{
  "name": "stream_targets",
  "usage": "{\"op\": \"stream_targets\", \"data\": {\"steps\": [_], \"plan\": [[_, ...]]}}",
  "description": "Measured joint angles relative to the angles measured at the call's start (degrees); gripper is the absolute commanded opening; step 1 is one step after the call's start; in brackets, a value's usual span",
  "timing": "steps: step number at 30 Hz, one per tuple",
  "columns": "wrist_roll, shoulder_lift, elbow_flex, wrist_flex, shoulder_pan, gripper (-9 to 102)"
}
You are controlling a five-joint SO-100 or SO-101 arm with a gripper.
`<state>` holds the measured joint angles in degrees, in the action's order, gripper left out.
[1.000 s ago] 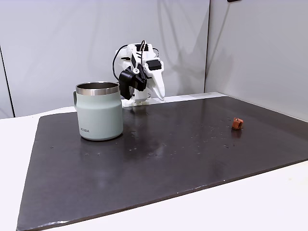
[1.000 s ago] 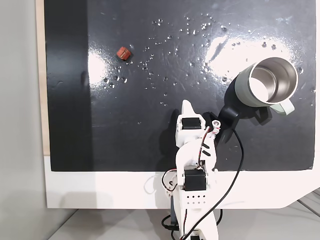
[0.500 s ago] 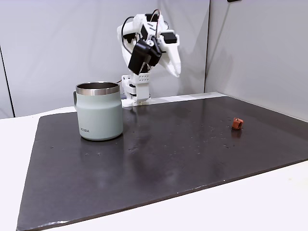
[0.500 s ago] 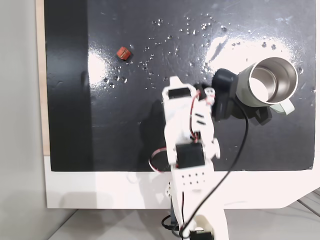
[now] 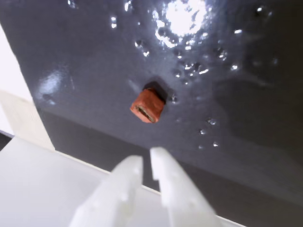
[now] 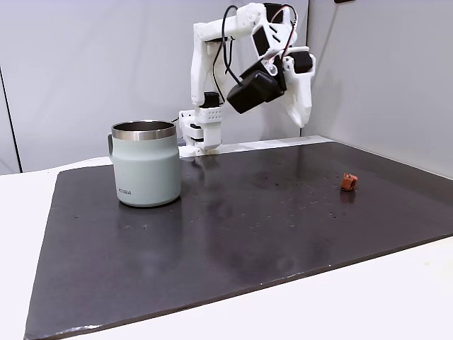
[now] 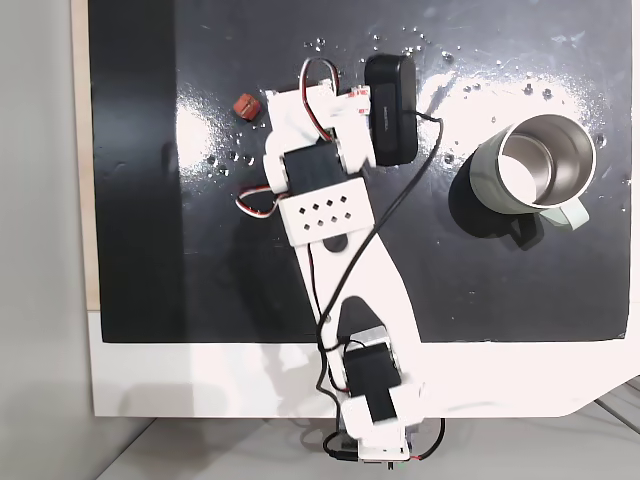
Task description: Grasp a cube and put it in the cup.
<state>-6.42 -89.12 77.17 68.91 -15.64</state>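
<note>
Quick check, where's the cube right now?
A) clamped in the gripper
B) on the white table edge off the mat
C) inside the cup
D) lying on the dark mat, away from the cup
D: the cube sits alone on the dark mat, far from the cup, and in the wrist view it lies beyond the gripper, whose fingertips hold nothing.

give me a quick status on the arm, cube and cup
Gripper raised above the mat, jaws nearly together, holding nothing. Cube on the mat, untouched. Cup upright, apart from it. Nothing between gripper and cube.
</note>
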Motion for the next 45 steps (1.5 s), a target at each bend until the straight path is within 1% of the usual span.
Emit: {"op": "stream_targets", "data": {"steps": [6,9,13,15,17,28,29,30,32,34,40,45], "plan": [[-1.85,14.33,-18.63,8.44,-1.93,0],[-3.08,22.85,-29.79,14.15,-3.16,0],[-4.31,37.00,-49.31,23.73,-3.43,0],[-4.31,41.13,-56.07,25.66,-3.43,0],[-4.31,42.98,-59.15,26.10,-3.69,0],[-4.39,50.19,-67.15,26.02,-4.39,1],[-4.39,50.45,-67.41,26.02,-4.39,4],[-4.39,50.63,-67.50,26.02,-4.39,8],[-3.78,50.63,-67.50,26.02,-4.39,20],[-2.90,51.24,-67.59,26.02,-4.39,26],[-2.64,52.47,-67.59,26.02,-4.48,31],[-2.64,52.47,-67.59,26.02,-5.80,32]]}}
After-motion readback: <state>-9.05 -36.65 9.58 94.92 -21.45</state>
